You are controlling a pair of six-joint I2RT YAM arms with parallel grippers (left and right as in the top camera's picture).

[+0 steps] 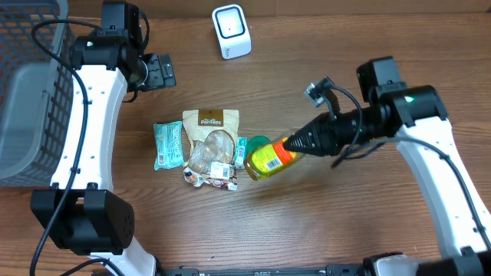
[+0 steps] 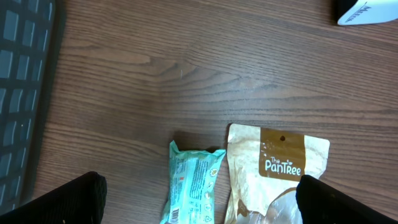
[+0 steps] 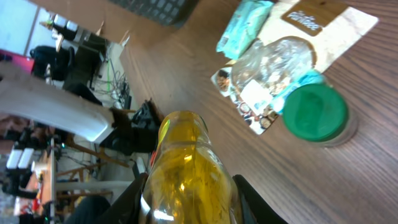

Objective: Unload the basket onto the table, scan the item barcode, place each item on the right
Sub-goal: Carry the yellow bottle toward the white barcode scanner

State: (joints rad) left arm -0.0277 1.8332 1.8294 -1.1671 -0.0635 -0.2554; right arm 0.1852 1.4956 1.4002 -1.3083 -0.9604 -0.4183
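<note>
Items clustered mid-table, with the basket to the left and the scanner behind.
The plastic basket [image 1: 31, 92] stands at the left edge of the table [image 1: 307, 230], and the scanner [image 1: 232, 31] sits at the far side, near centre. The Pantree pouch [image 1: 211, 134] lies mid-table with a wrapped packet [image 1: 167, 144] just beside it on the left. A green-lidded jar stands at the pouch's right, and the bottle [image 1: 268, 159] is just in front of that jar.

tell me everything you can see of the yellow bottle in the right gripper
The yellow bottle looks like clear plastic full of yellow liquid, with a yellow label printed in red and an orange band near its gripped end. The right gripper is shut on that end. The bottle lies tilted, seemingly raised off the table, just right of the PanTree pouch. Nothing else clearly touches it.
</note>
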